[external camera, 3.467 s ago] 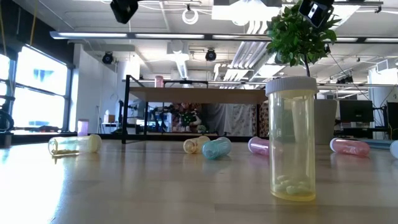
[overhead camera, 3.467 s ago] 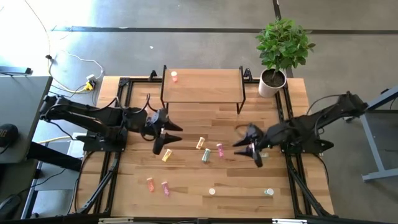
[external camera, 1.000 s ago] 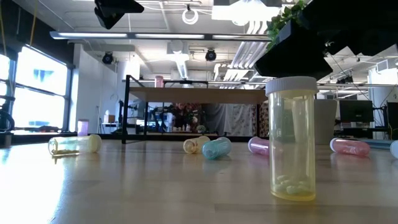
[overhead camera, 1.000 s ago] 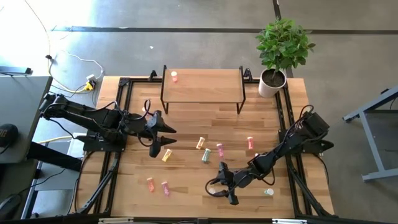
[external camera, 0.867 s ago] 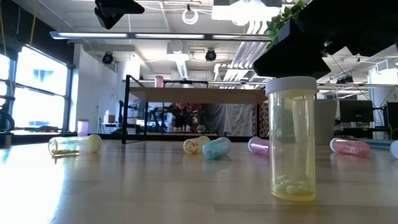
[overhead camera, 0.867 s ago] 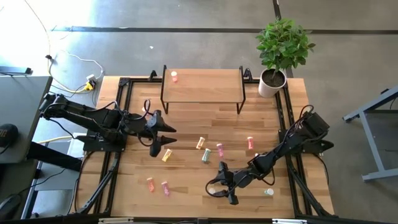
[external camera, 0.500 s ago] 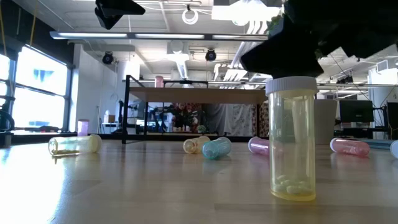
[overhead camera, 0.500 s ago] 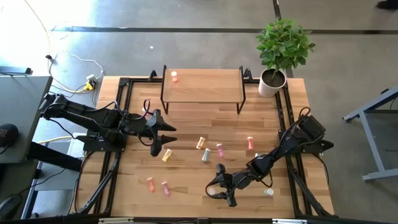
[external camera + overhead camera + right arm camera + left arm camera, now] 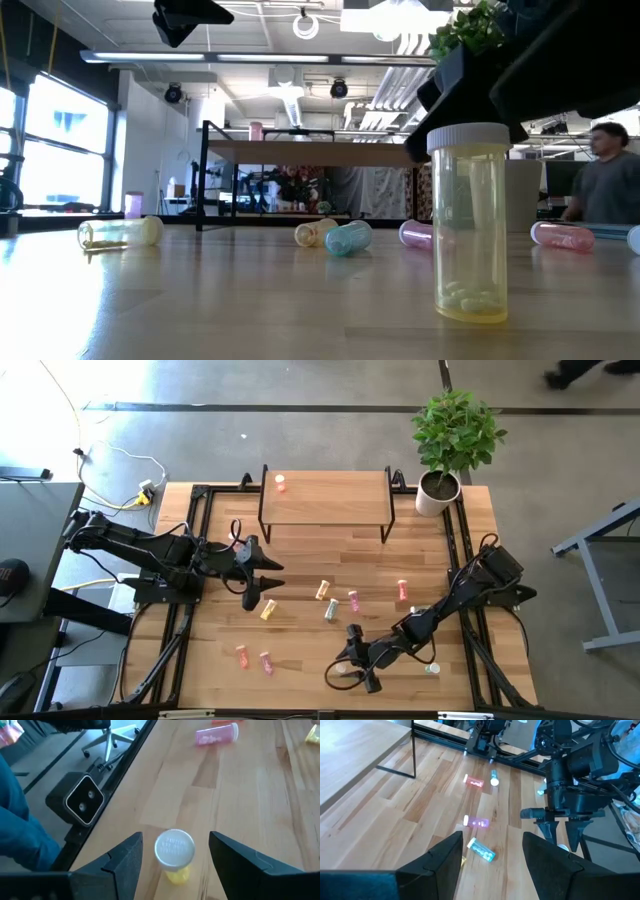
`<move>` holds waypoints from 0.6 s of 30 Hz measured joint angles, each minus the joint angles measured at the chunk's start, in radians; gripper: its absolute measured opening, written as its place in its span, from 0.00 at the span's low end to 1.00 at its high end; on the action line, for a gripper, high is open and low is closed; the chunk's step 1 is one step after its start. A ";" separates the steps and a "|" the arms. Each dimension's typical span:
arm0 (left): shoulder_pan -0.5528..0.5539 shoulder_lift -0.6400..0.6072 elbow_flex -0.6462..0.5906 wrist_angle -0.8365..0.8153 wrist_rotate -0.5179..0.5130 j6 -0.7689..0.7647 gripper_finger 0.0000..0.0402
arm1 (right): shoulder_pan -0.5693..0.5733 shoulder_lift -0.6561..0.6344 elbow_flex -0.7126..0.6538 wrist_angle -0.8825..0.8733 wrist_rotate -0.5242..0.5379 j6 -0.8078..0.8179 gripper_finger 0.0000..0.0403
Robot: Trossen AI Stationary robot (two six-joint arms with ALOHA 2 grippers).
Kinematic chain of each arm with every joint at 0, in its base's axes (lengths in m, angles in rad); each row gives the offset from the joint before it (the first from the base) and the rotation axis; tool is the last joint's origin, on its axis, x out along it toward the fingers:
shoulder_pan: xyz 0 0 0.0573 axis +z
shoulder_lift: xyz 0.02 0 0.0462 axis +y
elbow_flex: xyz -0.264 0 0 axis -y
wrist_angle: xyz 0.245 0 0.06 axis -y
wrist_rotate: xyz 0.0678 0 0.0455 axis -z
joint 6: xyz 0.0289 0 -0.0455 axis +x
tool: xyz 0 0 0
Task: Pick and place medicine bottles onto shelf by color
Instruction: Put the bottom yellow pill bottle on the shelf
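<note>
High view: straight down over the whole surface [image 9: 300, 550]. Low view: level, very near the upright yellow bottle [image 9: 468, 222]. Right wrist view shares that bottle, close from above; left wrist view faces the surface's middle.

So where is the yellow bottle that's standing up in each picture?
High view: the yellow bottle stands near the table's front edge, between the open fingers of the right gripper.
Low view: big and close, right of middle.
Left wrist view: cannot tell; the right arm blocks that spot.
Right wrist view: its white cap shows between the fingers.
Shared landmark: the right gripper, just above the bottle.
</note>
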 joint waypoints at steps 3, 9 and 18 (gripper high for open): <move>0.000 0.000 0.000 0.000 0.000 0.000 0.49 | 0.000 0.000 0.000 -0.007 0.000 -0.008 0.55; 0.000 0.000 0.000 0.000 0.000 0.001 0.49 | 0.000 0.000 0.000 -0.013 0.000 -0.018 0.55; 0.000 0.000 0.000 0.000 0.000 0.002 0.49 | -0.001 0.062 0.058 -0.020 -0.036 -0.028 0.50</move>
